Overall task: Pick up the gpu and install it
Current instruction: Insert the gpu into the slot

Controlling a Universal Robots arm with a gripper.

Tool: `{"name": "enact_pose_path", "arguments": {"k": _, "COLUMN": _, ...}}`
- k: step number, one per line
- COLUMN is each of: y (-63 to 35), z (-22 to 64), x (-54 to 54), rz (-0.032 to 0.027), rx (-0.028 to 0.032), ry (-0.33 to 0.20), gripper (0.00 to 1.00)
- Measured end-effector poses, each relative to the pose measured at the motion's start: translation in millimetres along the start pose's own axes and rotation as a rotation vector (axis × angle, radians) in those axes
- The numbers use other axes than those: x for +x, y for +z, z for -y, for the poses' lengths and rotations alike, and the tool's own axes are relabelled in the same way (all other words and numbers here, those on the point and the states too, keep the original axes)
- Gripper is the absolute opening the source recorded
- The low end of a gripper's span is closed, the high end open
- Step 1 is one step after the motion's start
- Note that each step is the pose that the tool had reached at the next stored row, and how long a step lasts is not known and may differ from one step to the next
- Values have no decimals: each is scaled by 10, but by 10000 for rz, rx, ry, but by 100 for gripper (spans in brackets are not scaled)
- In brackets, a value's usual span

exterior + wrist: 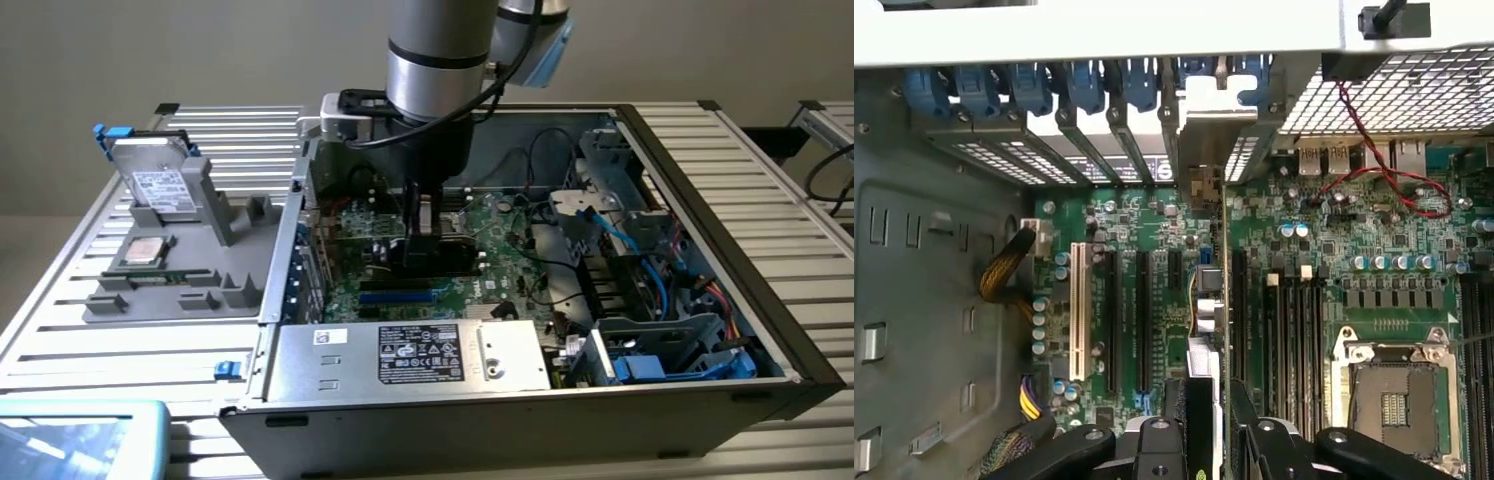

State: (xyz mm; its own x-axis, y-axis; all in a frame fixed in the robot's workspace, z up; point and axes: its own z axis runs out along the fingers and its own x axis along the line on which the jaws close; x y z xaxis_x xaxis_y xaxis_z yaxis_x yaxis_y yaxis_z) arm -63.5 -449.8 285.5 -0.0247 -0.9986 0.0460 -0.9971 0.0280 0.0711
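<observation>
My gripper [434, 232] reaches straight down into the open computer case [694, 180], over the green motherboard [501, 250]. It is shut on the gpu [435, 262], which looks like a dark upright block between the fingers. In the wrist view the gpu [1224, 300] stands edge-on as a thin green line. Its silver end bracket [1201, 150] is against the case's rear slot openings. The black fingers [1154, 440] clamp it from both sides. The card lines up along a long black expansion slot [1238, 300]. I cannot tell whether it is pressed fully into it.
A grey fixture [187, 290] on the exterior view's left holds a silver hard drive [158, 185], a CPU [144, 250] and a RAM stick [150, 278]. Inside the case are a power supply [414, 355], blue cables [667, 250], a drive cage [667, 350] and an empty CPU socket [1394, 390].
</observation>
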Motion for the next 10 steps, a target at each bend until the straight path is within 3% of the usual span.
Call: {"name": "enact_pose_path", "arguments": {"k": 10, "y": 174, "z": -60, "x": 35, "rz": 82, "rx": -4, "ry": 43, "gripper": 28}}
